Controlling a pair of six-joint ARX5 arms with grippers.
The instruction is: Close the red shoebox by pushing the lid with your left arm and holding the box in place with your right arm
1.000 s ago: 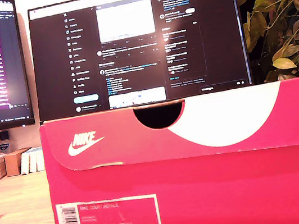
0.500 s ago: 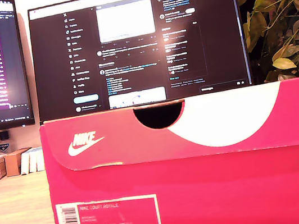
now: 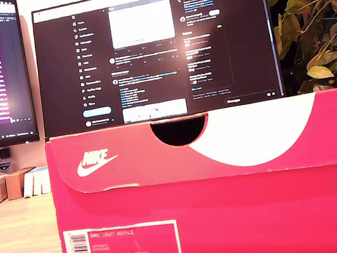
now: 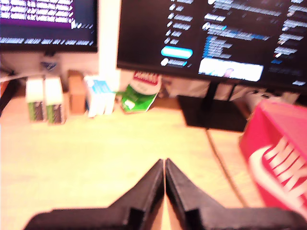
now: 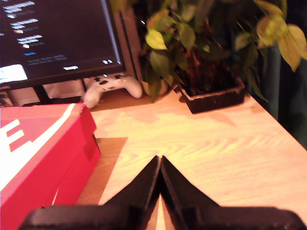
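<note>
A red Nike shoebox (image 3: 216, 222) fills the front of the exterior view, its lid (image 3: 209, 142) lying down over the box with a white swoosh and a half-round cutout. No arm shows in that view. In the first wrist view my first gripper (image 4: 164, 163) is shut, empty, hovering over the wooden desk with a corner of the red shoebox (image 4: 278, 153) off to one side. In the second wrist view my second gripper (image 5: 159, 159) is shut, empty, apart from the red shoebox (image 5: 43, 148) beside it.
Two monitors (image 3: 153, 48) stand behind the box, and a potted plant (image 5: 206, 62) and a white game controller (image 5: 112, 88) sit on the desk (image 5: 206, 143). Small cartons (image 4: 45, 98), a green-white packet (image 4: 139, 93) and the monitor stand (image 4: 211, 112) lie ahead of my first gripper.
The text on the screens has not scrolled. The shoebox and its lid have not moved.
</note>
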